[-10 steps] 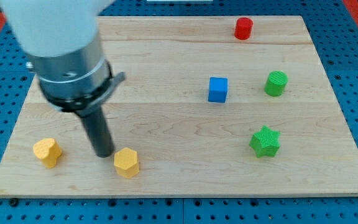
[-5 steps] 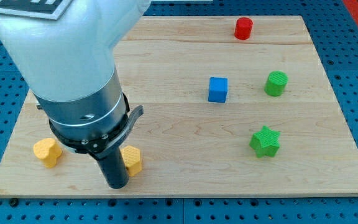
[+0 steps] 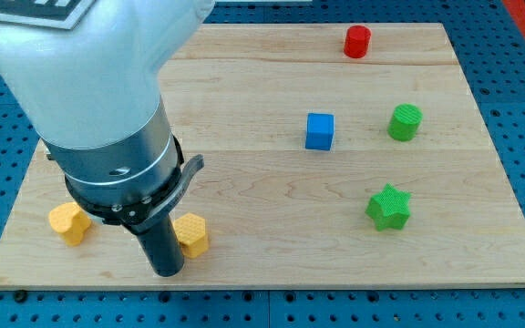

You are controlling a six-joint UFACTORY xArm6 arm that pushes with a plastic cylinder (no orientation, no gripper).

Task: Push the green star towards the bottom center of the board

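Note:
The green star (image 3: 388, 208) lies on the wooden board (image 3: 272, 246) at the lower right. My tip (image 3: 168, 271) is at the board's bottom left, far to the left of the star. It sits just left of and below a yellow hexagon block (image 3: 193, 234), which the rod partly hides. Whether the tip touches that block cannot be told.
A yellow block (image 3: 68, 223) lies at the lower left. A blue cube (image 3: 319, 131) sits right of centre. A green cylinder (image 3: 405, 122) stands above the star. A red cylinder (image 3: 357, 42) is at the top right. The arm's large body covers the board's left part.
The tip moved down from above the yellow blocks to the bottom edge, then shifted slightly left. The yellow hexagon block has shifted slightly right and up; the other blocks have not visibly moved.

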